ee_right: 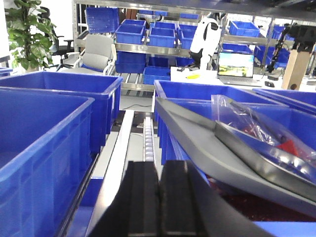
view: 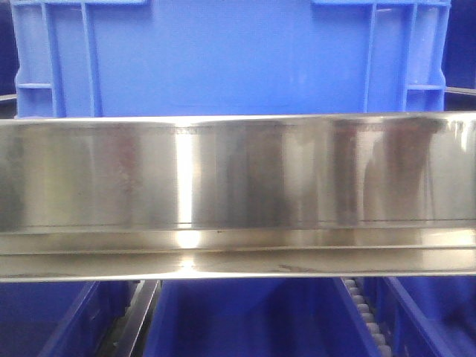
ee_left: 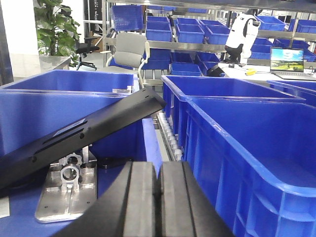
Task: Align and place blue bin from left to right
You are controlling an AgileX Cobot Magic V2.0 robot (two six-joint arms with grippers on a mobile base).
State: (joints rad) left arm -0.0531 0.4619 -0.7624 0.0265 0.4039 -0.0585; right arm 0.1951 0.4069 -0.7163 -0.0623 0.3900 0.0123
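Black left pincer (ee_left: pixel 159 170) and right pincer (ee_right: pixel 160 170) — jaws pressed together — point level.

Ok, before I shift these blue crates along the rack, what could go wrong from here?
The long black plate leans up past the rim of its blue plastic crate; it may slide or snag a neighbour. The grey metal tray and clear plastic bag likewise stick up from theirs. The shiny steel beam blocks most of the front view.
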